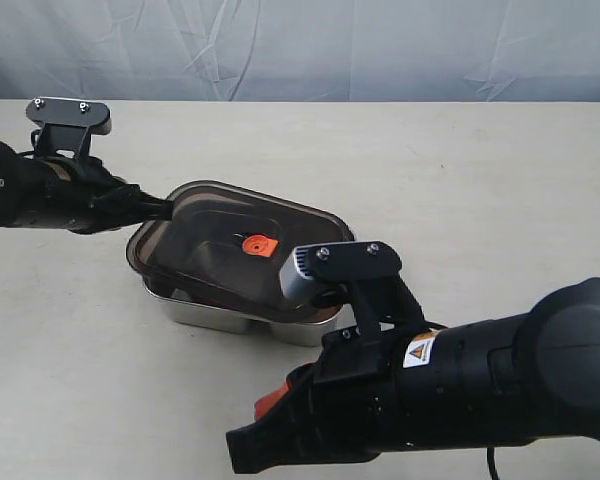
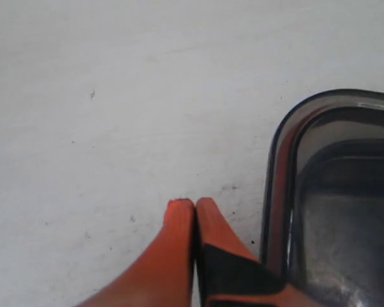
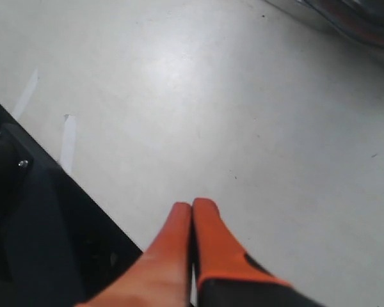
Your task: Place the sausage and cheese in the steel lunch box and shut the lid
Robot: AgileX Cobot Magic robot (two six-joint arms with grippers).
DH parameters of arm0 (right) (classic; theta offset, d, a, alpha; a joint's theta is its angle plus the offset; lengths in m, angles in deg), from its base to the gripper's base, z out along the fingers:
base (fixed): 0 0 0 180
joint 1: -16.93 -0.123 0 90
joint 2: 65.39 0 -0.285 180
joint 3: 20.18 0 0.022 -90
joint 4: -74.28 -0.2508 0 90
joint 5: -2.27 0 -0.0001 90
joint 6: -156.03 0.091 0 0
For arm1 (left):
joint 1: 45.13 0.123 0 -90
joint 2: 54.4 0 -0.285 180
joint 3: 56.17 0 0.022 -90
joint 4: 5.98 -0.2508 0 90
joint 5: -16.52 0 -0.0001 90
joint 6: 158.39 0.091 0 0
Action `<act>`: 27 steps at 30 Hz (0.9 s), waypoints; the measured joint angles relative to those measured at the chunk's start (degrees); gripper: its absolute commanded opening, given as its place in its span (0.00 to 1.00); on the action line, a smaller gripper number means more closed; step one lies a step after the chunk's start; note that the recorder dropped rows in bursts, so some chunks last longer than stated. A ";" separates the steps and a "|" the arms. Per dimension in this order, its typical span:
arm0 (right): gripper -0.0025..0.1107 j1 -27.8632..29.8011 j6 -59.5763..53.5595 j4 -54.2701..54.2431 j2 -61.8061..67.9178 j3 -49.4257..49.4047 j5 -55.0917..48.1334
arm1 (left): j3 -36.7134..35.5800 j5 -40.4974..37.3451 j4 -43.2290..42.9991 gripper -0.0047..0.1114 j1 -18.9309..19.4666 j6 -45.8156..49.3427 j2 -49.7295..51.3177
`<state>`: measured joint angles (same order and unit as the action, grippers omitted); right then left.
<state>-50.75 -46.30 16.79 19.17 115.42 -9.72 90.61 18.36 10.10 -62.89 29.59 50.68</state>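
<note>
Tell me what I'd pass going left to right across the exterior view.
Left camera bracket → left tool → orange valve on the lid → right camera bracket → yellow warning sticker.

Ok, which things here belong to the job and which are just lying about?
Job:
lid
steel lunch box
left pincer, shut
right pincer, shut
(no sausage or cheese seen)

Just there:
table
white tape strips
</note>
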 measured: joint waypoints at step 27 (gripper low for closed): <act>0.02 0.00 0.00 0.00 0.00 0.00 0.11 | 0.00 -9.01 0.91 0.04 -4.15 0.00 0.90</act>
<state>-50.75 -46.30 16.79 19.17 115.42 -9.62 90.61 9.35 11.00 -67.04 29.59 51.57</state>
